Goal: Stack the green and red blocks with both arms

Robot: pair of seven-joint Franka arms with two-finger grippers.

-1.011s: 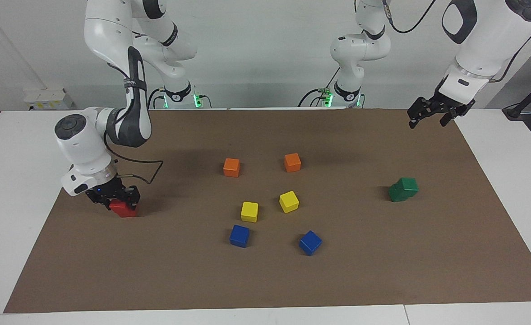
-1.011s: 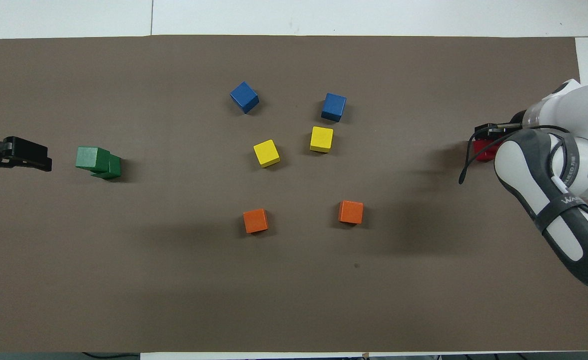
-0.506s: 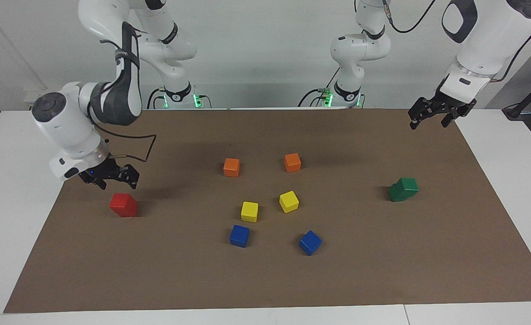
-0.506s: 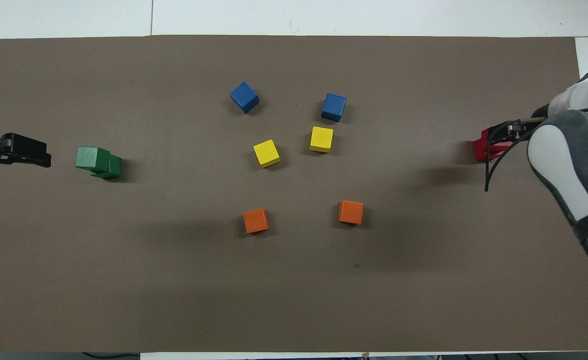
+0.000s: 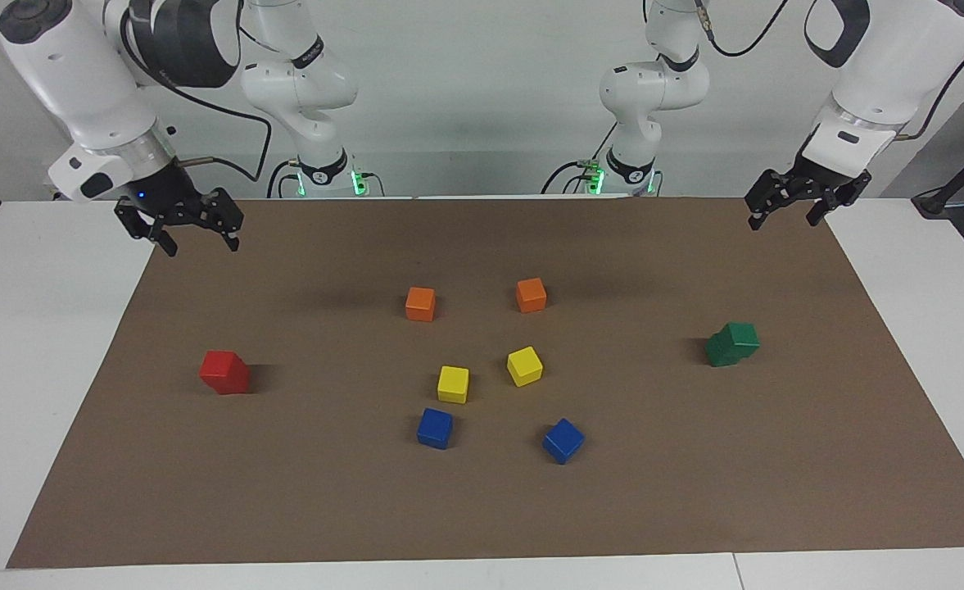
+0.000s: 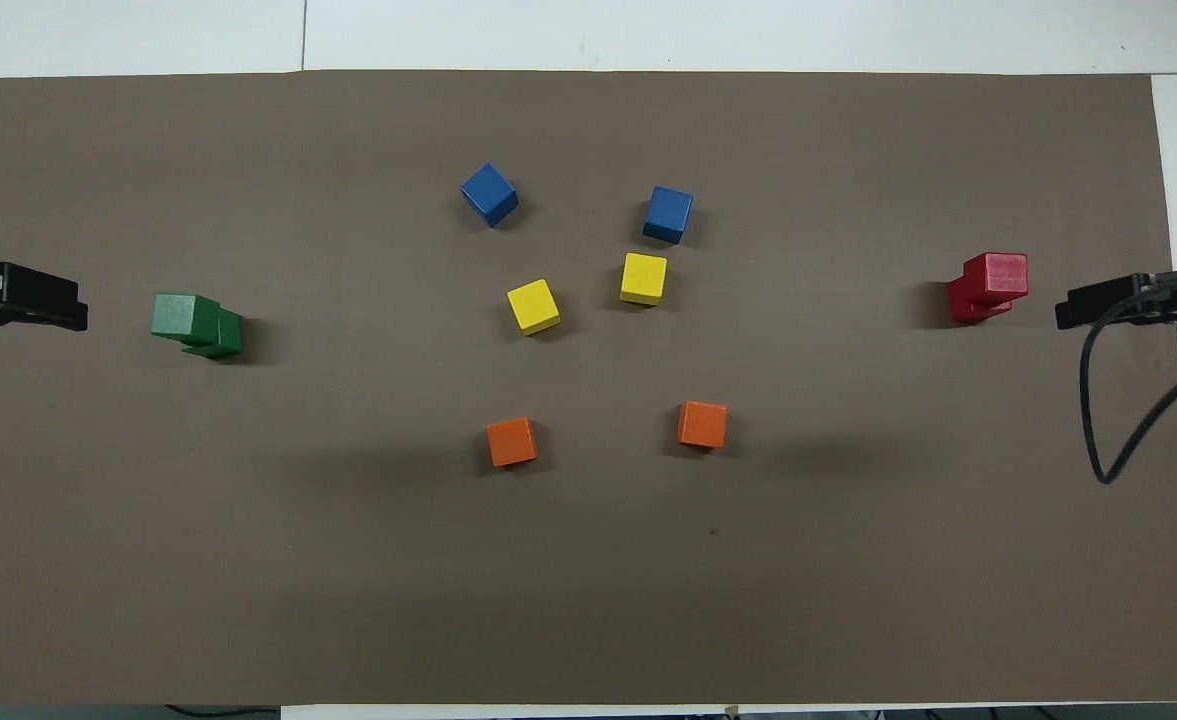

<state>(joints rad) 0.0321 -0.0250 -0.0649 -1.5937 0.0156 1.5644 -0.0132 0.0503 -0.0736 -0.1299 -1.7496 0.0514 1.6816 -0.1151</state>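
The right gripper point(image 5: 193, 229) hangs in the air over the brown mat's point(image 5: 482, 508) edge at the right arm's end of the counter point(image 5: 31, 344). Its two fingers are spread apart and hold nothing. Well below it, and a little toward the middle of the mat, sits the red stack point(image 5: 224, 372): one red block on top of the other, the upper one set off to one side so that it overhangs. In the overhead view the same stack point(image 6: 988, 286) lies just beside the gripper's tips point(image 6: 1098, 302), but the facing view shows the gripper raised well clear of it.

The left gripper point(image 5: 786, 208) waits in the air over the middle of the mat's edge at the left arm's end. Its fingers are also apart and empty. The green stack point(image 5: 732, 343) stands on the mat well below this gripper and toward the counter's middle. It too is two blocks, the upper one shifted and turned a little on the lower.

Between the two grippers, well apart from both, six loose blocks lie in the middle of the mat. Two orange blocks point(image 5: 420, 303) point(image 5: 531, 295) lie nearest the robots, two yellow blocks point(image 5: 453, 384) point(image 5: 524, 365) next, and two blue blocks point(image 5: 435, 428) point(image 5: 563, 440) farthest from them. None of these touches another.
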